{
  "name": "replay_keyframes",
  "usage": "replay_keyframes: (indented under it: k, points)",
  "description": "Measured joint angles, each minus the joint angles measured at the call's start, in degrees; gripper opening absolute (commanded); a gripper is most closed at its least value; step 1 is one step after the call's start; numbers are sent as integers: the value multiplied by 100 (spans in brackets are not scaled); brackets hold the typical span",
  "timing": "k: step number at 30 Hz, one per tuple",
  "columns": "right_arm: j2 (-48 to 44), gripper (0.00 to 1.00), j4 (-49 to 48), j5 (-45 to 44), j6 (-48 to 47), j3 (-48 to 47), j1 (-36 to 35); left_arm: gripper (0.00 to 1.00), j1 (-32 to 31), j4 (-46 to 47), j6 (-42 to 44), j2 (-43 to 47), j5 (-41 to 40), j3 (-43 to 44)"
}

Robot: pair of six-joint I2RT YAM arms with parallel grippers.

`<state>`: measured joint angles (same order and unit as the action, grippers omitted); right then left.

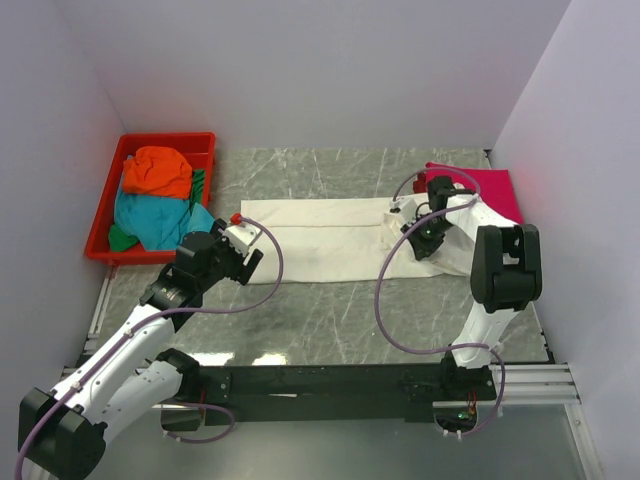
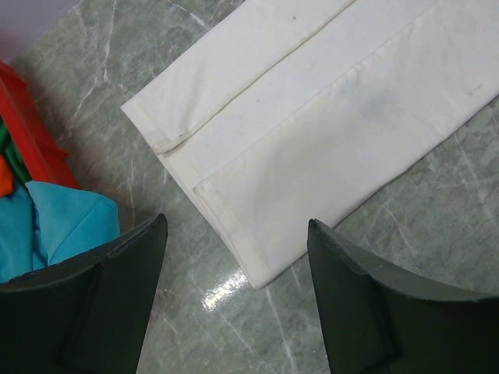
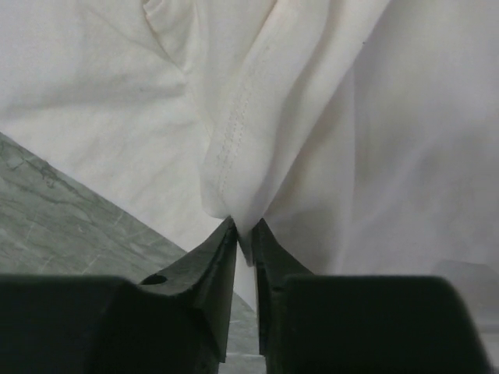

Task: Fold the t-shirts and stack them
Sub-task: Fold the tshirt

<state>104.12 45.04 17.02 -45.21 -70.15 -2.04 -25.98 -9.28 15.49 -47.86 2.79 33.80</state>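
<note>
— Shirt (image 1: 320, 235), the cream-white one: where does it lie?
— Folded into a long strip across the table's (image 1: 330, 320) middle. The right gripper (image 3: 244, 234) pinches a hemmed fold at its right end. The left gripper (image 2: 236, 226) hangs wide open over its near-left corner.
— Anything hidden?
— From above, the right arm (image 1: 500, 265) covers the pinched end.

Tray (image 1: 170, 138) sat far left on the surface (image 1: 330, 320), heap of shirts (image 1: 155, 205) in it, long shirt (image 1: 320, 240) lay across the middle, another shirt (image 1: 495, 190) behind its right end, left jaws by the long shirt's left end, right jaws on its right end.
</note>
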Motion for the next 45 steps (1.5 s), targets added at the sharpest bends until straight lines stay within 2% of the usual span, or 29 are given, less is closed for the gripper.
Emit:
replay_keyframes:
  k: [14,31,45]
  points:
    - [-37,2,-46,-846,17,-901,-9,78,0,0,0,0,7,0]
    - [293,0,-1478,-2850,-28,-984,-656,78,0,0,2,-4,39,0]
    - [522,1,-1886,-3613,-68,-1056,-645,78,0,0,0,-4,42,0]
